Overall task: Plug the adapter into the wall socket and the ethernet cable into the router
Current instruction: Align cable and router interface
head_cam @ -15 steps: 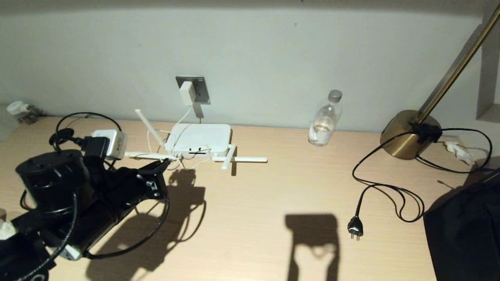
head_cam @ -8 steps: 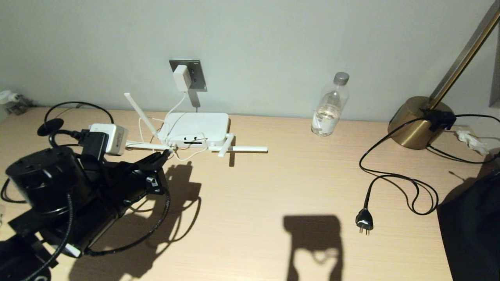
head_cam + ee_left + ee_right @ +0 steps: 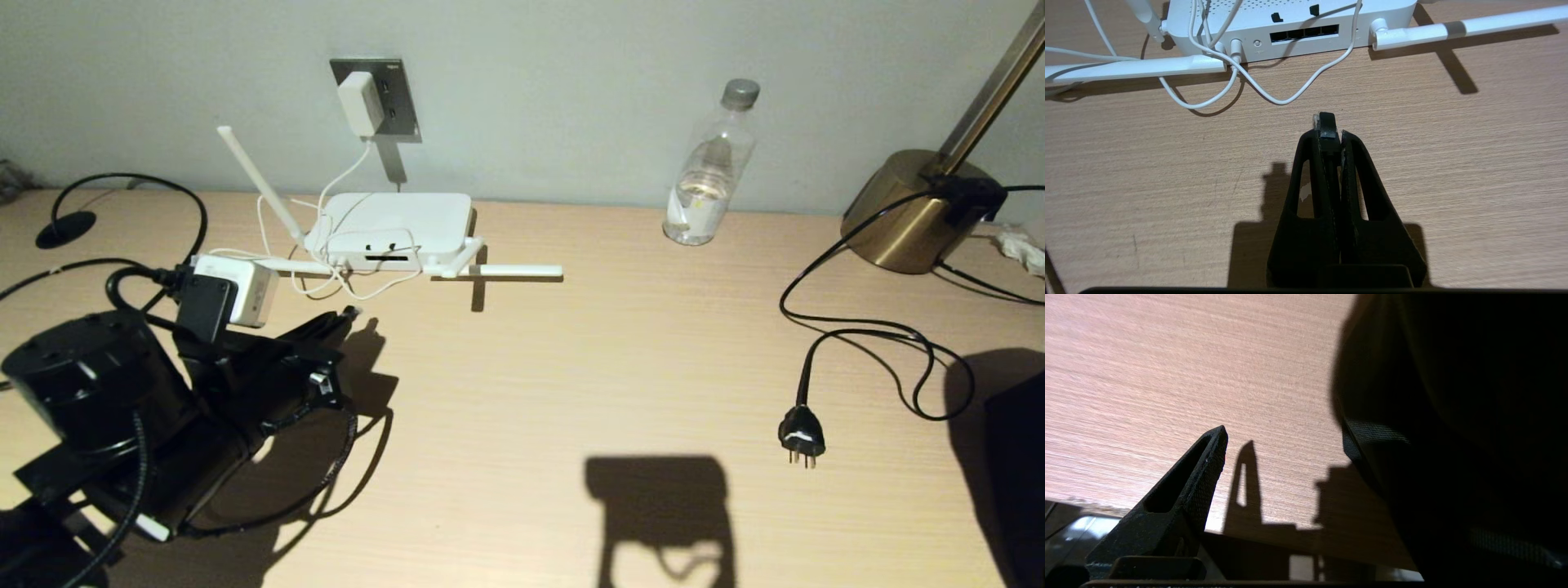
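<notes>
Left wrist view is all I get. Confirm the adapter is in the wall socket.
Observer: Confirmed. The head view shows the adapter seated in the wall socket, above the router.
Operator: Report what stands right of the router.
Observer: A water bottle by the wall, well apart from it.
Operator: List any loose leads.
Observer: A black two-pin plug lies unplugged far right, its cord running to the brass lamp base.

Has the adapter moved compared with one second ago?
No. The adapter sits at the same spot on the wall socket; the whole head view shifted, so only the camera moved.
</notes>
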### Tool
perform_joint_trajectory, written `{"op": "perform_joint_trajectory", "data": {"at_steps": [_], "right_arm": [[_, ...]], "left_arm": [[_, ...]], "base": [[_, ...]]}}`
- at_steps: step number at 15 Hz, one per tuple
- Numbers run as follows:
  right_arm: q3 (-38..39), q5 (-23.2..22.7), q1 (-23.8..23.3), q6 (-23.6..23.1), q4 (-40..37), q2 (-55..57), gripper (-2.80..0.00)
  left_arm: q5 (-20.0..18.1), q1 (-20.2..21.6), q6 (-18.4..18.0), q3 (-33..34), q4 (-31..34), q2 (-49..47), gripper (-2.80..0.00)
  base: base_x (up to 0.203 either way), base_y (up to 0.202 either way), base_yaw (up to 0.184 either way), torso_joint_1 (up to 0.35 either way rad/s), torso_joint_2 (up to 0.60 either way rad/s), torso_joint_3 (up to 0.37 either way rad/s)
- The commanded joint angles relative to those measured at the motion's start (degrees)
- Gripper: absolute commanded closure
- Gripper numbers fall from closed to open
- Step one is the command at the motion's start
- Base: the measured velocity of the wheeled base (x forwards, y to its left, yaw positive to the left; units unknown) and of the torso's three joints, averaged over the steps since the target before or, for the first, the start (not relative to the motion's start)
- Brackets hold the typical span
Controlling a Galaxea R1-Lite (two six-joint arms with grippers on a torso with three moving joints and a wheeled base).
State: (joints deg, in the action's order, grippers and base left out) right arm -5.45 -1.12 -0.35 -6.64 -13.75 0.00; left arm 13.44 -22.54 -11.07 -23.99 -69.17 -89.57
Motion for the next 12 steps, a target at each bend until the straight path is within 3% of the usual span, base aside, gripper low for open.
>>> {"op": "perform_joint_trajectory", "data": {"at_steps": [1,7,10,12], "right_arm": [[0.09,-0.02,0.01,0.05,-0.31,0.09,-2.8],[0.09,-0.55,0.0,-0.39,-0.24,0.09,-2.8],[-0.09,-1.26,0.0,-3.11,-0.31,0.09,-2.8],[-0.09,-0.63,0.0,-3.17,-0.34,0.09,-2.8]], "left_arm": [[-0.08,-0.05,-1.83,-0.24,-0.97,0.56,0.0],[-0.61,-0.05,-3.43,-0.11,-4.05,0.99,0.0],[-0.61,-0.05,-3.44,0.58,-4.05,0.8,0.0],[-0.69,-0.05,-3.43,0.83,-4.05,0.49,0.0]], "base": [[0.0,0.0,0.0,-0.188,0.51,0.32],[0.0,0.0,0.0,-0.169,0.48,0.314],[0.0,0.0,0.0,-0.037,0.12,0.08],[0.0,0.0,0.0,0.089,-0.26,-0.175]]}}
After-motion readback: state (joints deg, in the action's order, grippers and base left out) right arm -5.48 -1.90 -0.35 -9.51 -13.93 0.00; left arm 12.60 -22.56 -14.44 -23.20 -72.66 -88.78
